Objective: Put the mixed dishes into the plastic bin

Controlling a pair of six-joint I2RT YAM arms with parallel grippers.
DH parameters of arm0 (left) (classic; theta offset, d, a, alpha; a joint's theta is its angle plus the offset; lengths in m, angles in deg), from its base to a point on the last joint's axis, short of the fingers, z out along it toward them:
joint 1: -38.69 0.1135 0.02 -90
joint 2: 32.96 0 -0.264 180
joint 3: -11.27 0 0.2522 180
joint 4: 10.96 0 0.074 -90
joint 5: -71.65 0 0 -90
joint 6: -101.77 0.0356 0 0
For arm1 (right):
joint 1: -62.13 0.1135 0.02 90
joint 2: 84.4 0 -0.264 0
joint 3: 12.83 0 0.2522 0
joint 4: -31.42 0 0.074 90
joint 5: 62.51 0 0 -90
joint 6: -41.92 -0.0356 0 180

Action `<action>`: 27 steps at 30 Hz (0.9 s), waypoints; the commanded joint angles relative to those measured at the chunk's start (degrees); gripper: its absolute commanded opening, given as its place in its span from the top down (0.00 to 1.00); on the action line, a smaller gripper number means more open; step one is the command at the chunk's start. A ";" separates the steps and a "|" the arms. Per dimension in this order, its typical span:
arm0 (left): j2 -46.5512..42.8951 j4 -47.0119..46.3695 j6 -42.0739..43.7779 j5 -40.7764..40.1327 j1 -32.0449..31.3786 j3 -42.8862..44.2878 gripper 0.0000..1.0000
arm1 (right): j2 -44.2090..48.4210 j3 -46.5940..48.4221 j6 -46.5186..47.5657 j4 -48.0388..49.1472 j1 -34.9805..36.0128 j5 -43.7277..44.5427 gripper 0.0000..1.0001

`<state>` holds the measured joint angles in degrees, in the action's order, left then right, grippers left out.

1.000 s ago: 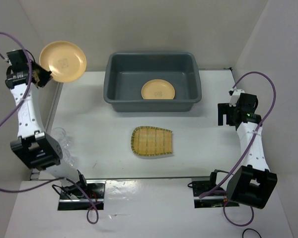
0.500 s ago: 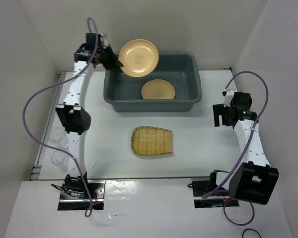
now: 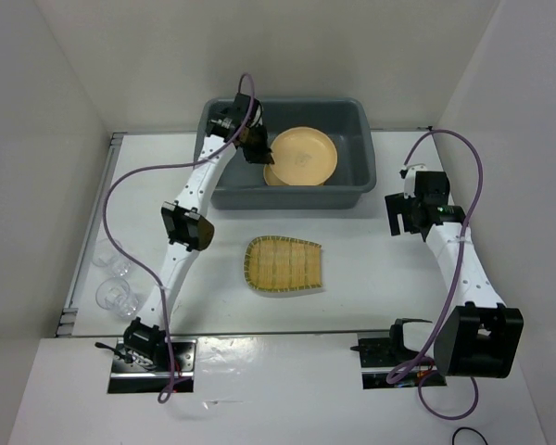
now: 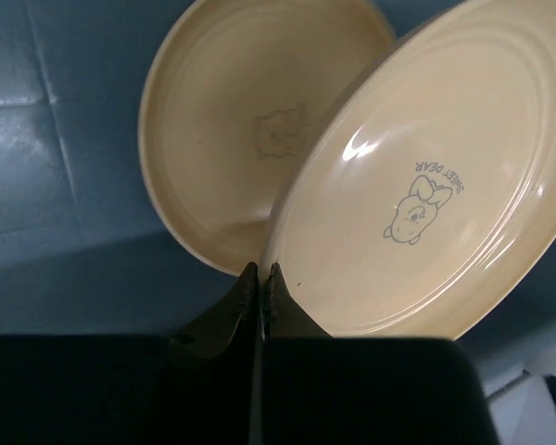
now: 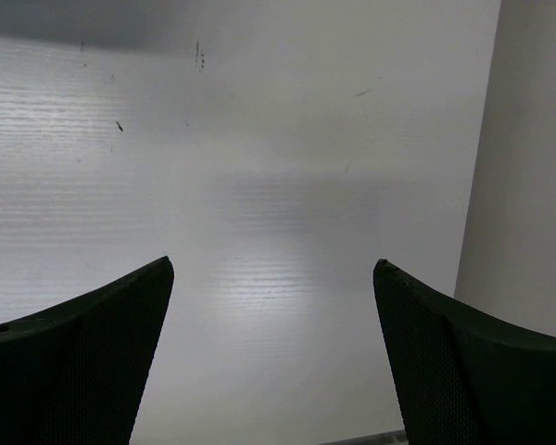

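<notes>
Left gripper (image 4: 261, 275) is closed on the rim of a plate (image 4: 426, 204), which is held tilted above the bin (image 3: 354, 119) interior. A second plate (image 4: 250, 130) is seen flat on the bin floor, partly overlapped by the first. The tray (image 3: 283, 264) is located on the table (image 3: 371, 269), just near of the bin. Right gripper (image 5: 273, 278) is spread wide and empty, over the table at right.
</notes>
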<state>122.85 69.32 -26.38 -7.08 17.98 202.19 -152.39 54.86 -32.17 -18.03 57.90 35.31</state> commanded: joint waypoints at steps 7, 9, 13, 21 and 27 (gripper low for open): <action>6.61 0.02 -2.98 -1.78 1.54 2.57 1.00 | -0.57 -0.06 -0.34 2.90 1.24 0.36 0.08; 7.40 -0.52 -2.98 -0.46 2.07 2.57 0.97 | -0.57 -0.06 -0.34 2.90 1.76 -0.26 0.08; 8.90 -0.52 -2.98 1.65 3.13 2.57 0.65 | -1.10 -0.06 -0.34 2.90 1.77 -0.26 0.08; -0.40 -4.38 0.07 -6.82 3.66 2.57 0.00 | -3.29 -0.06 0.18 2.37 1.77 -0.78 0.08; -18.85 1.30 10.30 -28.68 -0.21 2.57 0.00 | -3.29 -0.06 -0.87 2.37 2.29 1.24 0.08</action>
<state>120.20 69.41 -21.66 -24.15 19.84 202.17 -155.69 54.86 -32.17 -17.90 59.12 35.51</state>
